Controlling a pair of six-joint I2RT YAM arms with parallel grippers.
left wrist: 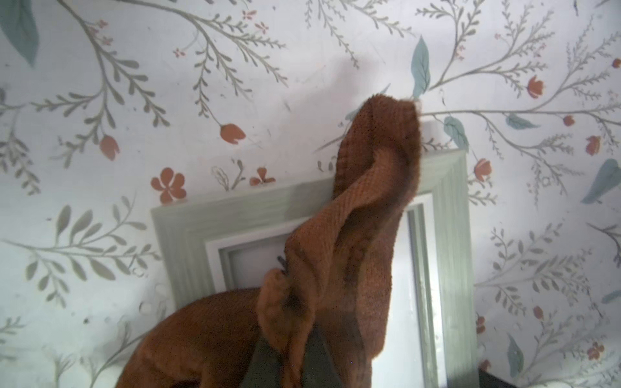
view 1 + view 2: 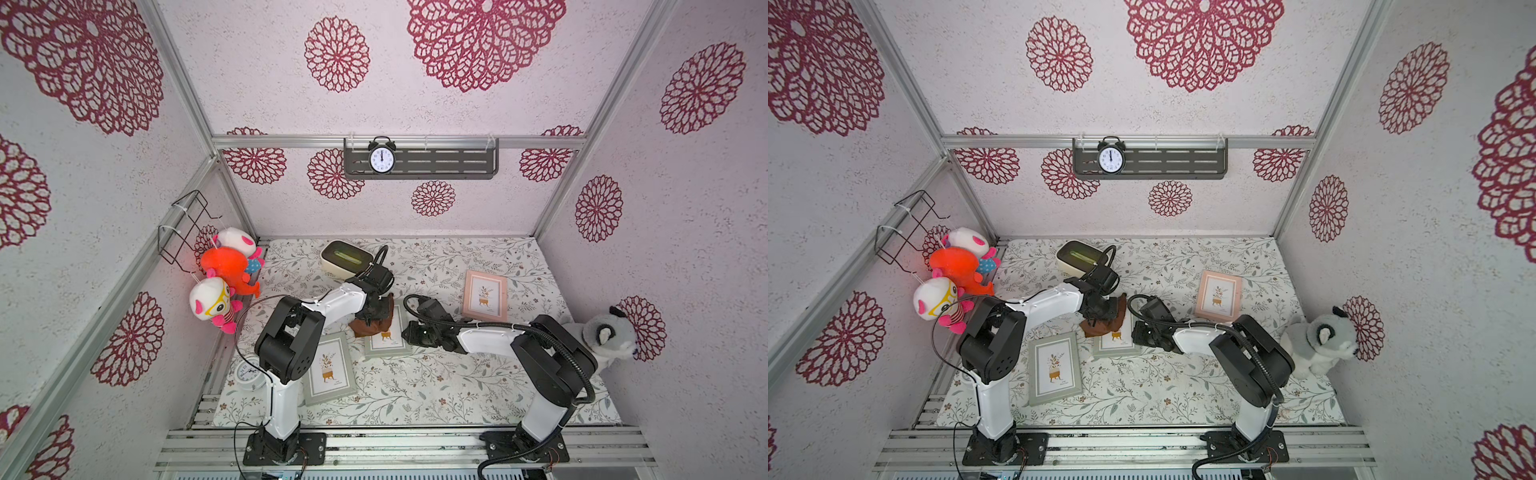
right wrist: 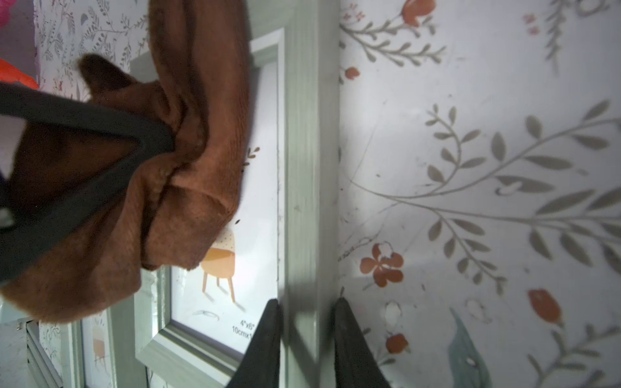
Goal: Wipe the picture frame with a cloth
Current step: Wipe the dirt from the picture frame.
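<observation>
A grey-green picture frame lies flat mid-table. The rust-brown cloth is bunched over its far end, covering part of the glass. My left gripper is shut on the cloth, which drapes across the frame's corner; the gripper pinches a fold. My right gripper is shut on the frame's right side rail, one finger on each side of it. The cloth hangs just beyond.
A second grey-green frame lies near the left arm's base, and a pink frame at the back right. A cream box sits behind the left arm. A white clock, plush toys and a grey plush line the sides.
</observation>
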